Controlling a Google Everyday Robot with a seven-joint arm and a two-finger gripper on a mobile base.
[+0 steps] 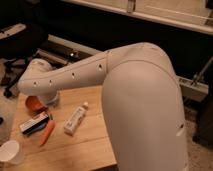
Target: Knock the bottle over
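Observation:
The bottle (75,120), clear plastic with a white cap and a pale label, lies on its side on the wooden table (92,145), cap pointing to the far right. The white arm reaches across from the right to the table's far left. My gripper (50,98) hangs below the wrist there, above the table's back left part, to the upper left of the bottle and apart from it.
An orange carrot (46,132) lies just left of the bottle. A flat black-and-white box (34,123) and an orange bowl (33,104) sit further left. A white paper cup (10,151) stands at the front left corner. Dark chairs stand beyond the table's left side.

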